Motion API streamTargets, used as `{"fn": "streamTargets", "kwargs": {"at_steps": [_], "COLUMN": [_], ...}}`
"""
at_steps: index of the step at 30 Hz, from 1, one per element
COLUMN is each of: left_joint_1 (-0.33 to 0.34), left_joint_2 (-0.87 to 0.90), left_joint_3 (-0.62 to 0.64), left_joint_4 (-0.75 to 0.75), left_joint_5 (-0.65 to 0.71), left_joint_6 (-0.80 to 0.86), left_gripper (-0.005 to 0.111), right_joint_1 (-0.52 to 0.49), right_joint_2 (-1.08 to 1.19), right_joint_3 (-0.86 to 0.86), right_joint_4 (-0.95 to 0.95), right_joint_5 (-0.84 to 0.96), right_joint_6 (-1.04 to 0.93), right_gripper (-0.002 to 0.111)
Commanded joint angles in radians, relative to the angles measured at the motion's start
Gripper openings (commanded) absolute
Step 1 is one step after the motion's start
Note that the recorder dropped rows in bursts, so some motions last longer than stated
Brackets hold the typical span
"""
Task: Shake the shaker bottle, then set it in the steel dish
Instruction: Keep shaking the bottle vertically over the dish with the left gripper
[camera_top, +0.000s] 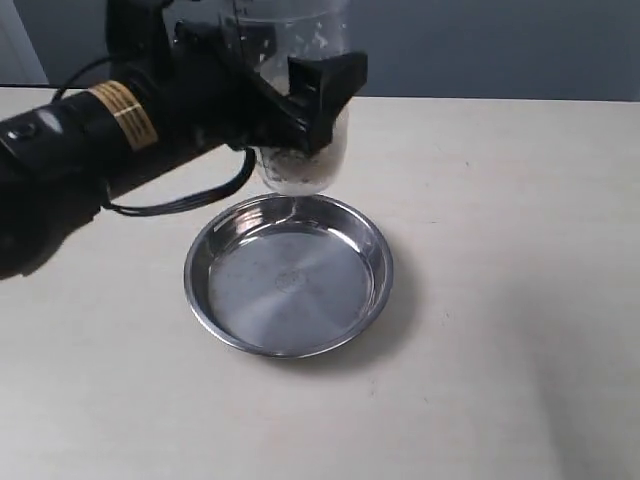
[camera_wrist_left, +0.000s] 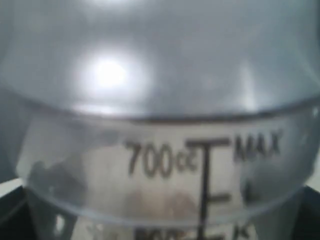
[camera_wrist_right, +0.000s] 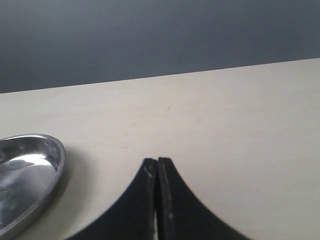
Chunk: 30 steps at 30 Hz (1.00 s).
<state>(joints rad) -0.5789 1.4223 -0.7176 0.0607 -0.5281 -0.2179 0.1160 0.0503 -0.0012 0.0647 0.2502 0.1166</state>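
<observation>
The shaker bottle (camera_top: 300, 150) is held in the air over the far rim of the steel dish (camera_top: 289, 285). It is clear plastic, with brown and white grains gathered in its rounded lower end. My left gripper (camera_top: 292, 100) is shut on the bottle's body, one black finger (camera_top: 325, 90) showing on its right side. The left wrist view is filled by the bottle (camera_wrist_left: 160, 125), showing its frosted dome and the black "700cc MAX" marks. My right gripper (camera_wrist_right: 157, 161) is shut and empty, low over the table, with the dish (camera_wrist_right: 27, 170) off to one side.
The pale table (camera_top: 500, 300) stretches wide to the right of and in front of the dish. Black cables (camera_top: 180, 200) hang under the left arm, near the dish's far left rim. A dark wall (camera_wrist_right: 160, 35) runs behind the table's far edge.
</observation>
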Motion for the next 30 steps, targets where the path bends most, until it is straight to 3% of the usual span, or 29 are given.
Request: {"fn": "streamTargets", "kwargs": {"at_steps": [1, 3, 4, 6, 8, 11, 14, 17, 20, 22, 26, 28, 30], "left_joint_1": [-0.006, -0.012, -0.012, -0.012, -0.012, -0.001, -0.001, -0.001, 0.003, 0.01, -0.032, -0.04, -0.04], "left_joint_2": [0.114, 0.028, -0.012, -0.027, 0.049, 0.184, 0.081, -0.013, 0.095, 0.182, 0.048, -0.012, 0.002], "left_joint_3": [0.056, -0.007, -0.052, -0.084, -0.02, 0.083, 0.029, -0.051, 0.016, 0.04, -0.063, -0.127, -0.11], "left_joint_4": [-0.077, 0.009, 0.034, 0.03, 0.027, -0.066, 0.01, 0.001, -0.223, -0.335, -0.128, -0.128, -0.168], "left_joint_5": [-0.064, -0.158, -0.13, 0.053, 0.177, 0.043, -0.077, -0.007, 0.088, 0.055, -0.025, 0.025, 0.108], "left_joint_6": [0.01, 0.01, 0.012, 0.014, 0.021, -0.022, -0.103, -0.004, 0.218, 0.237, 0.218, 0.218, 0.218], "left_gripper": [0.0, 0.0, 0.0, 0.0, 0.0, 0.0, 0.0, 0.0, 0.0, 0.0, 0.0, 0.0, 0.0], "right_joint_1": [0.002, 0.002, 0.002, 0.002, 0.002, 0.002, 0.002, 0.002, 0.002, 0.002, 0.002, 0.002, 0.002], "right_joint_2": [0.004, 0.004, 0.004, 0.004, 0.004, 0.004, 0.004, 0.004, 0.004, 0.004, 0.004, 0.004, 0.004], "right_joint_3": [0.001, 0.001, 0.001, 0.001, 0.001, 0.001, 0.001, 0.001, 0.001, 0.001, 0.001, 0.001, 0.001], "right_joint_4": [-0.002, -0.002, -0.003, -0.003, -0.003, -0.003, -0.003, -0.003, -0.003, -0.003, -0.003, -0.003, -0.003], "right_joint_5": [-0.013, -0.013, -0.015, -0.017, -0.017, -0.017, -0.017, -0.017, -0.017, -0.017, -0.015, -0.015, -0.015], "right_joint_6": [0.0, 0.0, 0.0, 0.0, 0.0, 0.0, 0.0, 0.0, 0.0, 0.0, 0.0, 0.0, 0.0], "right_gripper": [-0.001, -0.001, -0.001, -0.001, -0.001, -0.001, -0.001, -0.001, -0.001, -0.001, -0.001, -0.001, -0.001]}}
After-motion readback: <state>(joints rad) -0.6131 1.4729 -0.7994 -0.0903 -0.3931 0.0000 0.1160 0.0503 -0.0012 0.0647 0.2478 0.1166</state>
